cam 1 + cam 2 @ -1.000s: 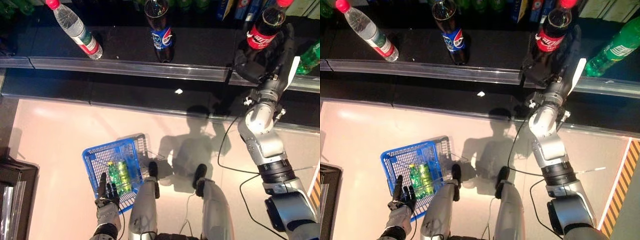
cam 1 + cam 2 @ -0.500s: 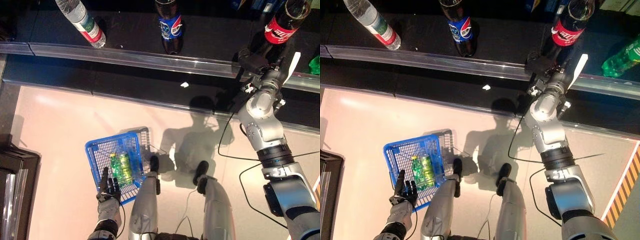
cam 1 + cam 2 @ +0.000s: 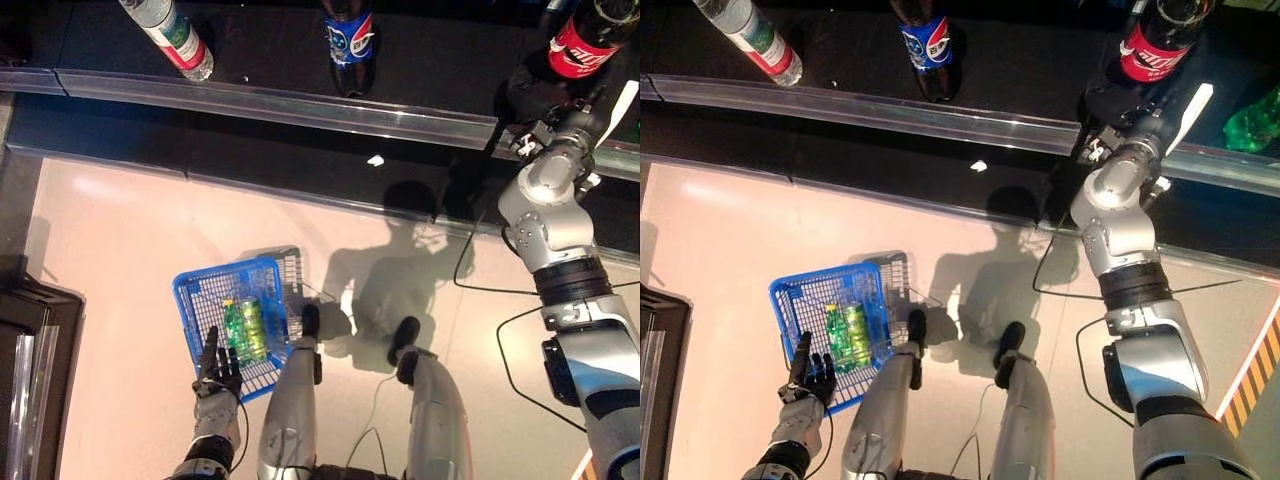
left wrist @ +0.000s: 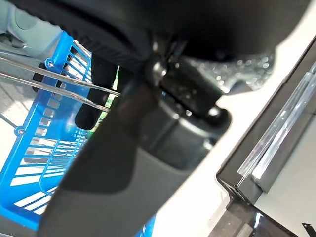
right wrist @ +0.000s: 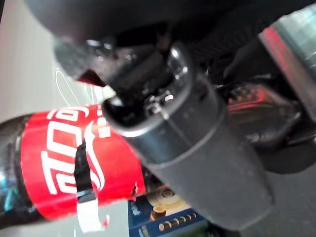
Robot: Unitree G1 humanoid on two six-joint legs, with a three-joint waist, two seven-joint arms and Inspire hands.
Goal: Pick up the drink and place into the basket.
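A cola bottle with a red label (image 3: pixel 582 45) stands on the dark shelf at the far right. My right hand (image 3: pixel 545 100) is at its lower part. In the right wrist view my hand is beside the red-labelled bottle (image 5: pixel 54 168), still open and not shut on it. My left hand (image 3: pixel 215 375) is low at the left, shut on the thin wire handles (image 4: pixel 59 81) of the blue basket (image 3: pixel 200 295). The basket hangs above the floor with green drinks (image 3: pixel 245 330) inside.
A water bottle (image 3: pixel 170 30) and a dark bottle with a blue label (image 3: pixel 348 40) stand further left on the shelf. A green bottle (image 3: pixel 1255 125) lies right of the cola. A metal rail (image 3: pixel 300 100) edges the shelf. A dark cabinet (image 3: pixel 30 340) stands at the left.
The whole picture has shifted, so the camera has moved. My right hand stays at the cola bottle on the shelf. The blue basket still hangs low at the left.
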